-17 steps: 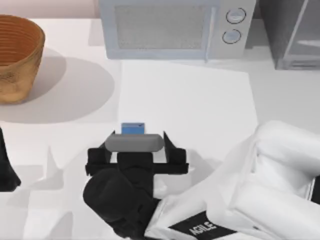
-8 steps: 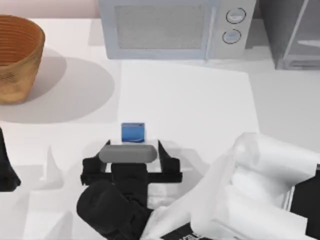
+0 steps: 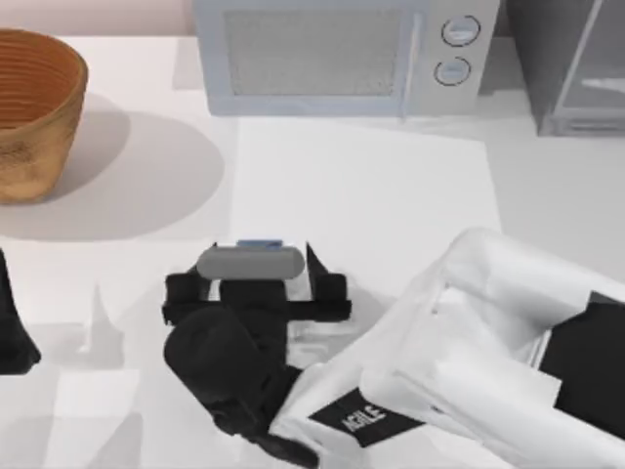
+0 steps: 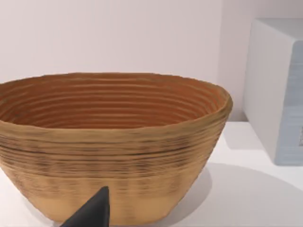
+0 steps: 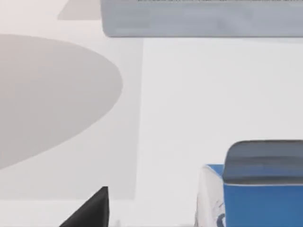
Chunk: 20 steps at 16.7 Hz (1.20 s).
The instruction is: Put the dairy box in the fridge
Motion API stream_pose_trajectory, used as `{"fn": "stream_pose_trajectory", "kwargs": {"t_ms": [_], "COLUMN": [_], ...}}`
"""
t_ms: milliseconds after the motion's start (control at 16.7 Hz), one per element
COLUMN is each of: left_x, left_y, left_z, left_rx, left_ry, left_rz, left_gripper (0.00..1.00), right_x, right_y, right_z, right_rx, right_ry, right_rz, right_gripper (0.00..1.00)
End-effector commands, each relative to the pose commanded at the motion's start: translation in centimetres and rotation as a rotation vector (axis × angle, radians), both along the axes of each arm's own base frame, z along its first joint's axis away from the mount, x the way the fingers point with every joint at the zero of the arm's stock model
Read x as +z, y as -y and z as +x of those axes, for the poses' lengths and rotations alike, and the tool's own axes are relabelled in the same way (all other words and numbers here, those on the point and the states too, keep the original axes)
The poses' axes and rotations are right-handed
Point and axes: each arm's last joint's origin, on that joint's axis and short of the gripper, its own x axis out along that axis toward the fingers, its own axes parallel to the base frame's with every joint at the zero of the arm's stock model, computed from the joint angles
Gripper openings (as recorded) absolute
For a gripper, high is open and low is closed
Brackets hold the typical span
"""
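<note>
The dairy box [image 3: 259,243] stands on the white table; in the top view just a thin blue strip of it shows past the grey housing on my right wrist. My right gripper [image 3: 262,258] is open and low over it, one finger on each side of the carton, apart from it. In the right wrist view the box's blue top and white side [image 5: 255,194] are close, with one dark fingertip [image 5: 92,208] off to its side. The fridge [image 3: 566,68] is at the back right corner, dark grey with a pale-framed door. My left arm [image 3: 10,332] is parked at the left edge, gripper open.
A white microwave [image 3: 332,54] with two round knobs stands at the back centre, left of the fridge. A woven basket [image 3: 34,107] sits at the back left and looms close in the left wrist view [image 4: 113,142]. My right arm's white links cover the front right of the table.
My right gripper drew back slightly, then pushed away from the front edge over the dairy box, which now sits between its fingers. The box and left arm have not moved.
</note>
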Motion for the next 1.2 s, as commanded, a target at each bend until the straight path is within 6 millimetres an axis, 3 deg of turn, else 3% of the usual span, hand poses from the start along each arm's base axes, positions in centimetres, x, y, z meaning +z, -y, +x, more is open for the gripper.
{"fn": "stream_pose_trajectory", "kwargs": {"t_ms": [240,1020,1200], "left_x": [0.00,0.00,0.00], "left_y": [0.00,0.00,0.00], "left_z": [0.00,0.00,0.00], "left_rx": [0.000,0.000,0.000], "left_ry": [0.000,0.000,0.000], "left_rz": [0.000,0.000,0.000], "left_gripper": [1.00,1.00,1.00], "right_x": [-0.08,-0.08,-0.08], "right_y": [0.04,0.04,0.04], "right_z": [0.31,0.31,0.31], "right_rx": [0.000,0.000,0.000], "right_ry": [0.000,0.000,0.000], "right_rz": [0.000,0.000,0.000], "right_gripper": [1.00,0.02,0.00]}}
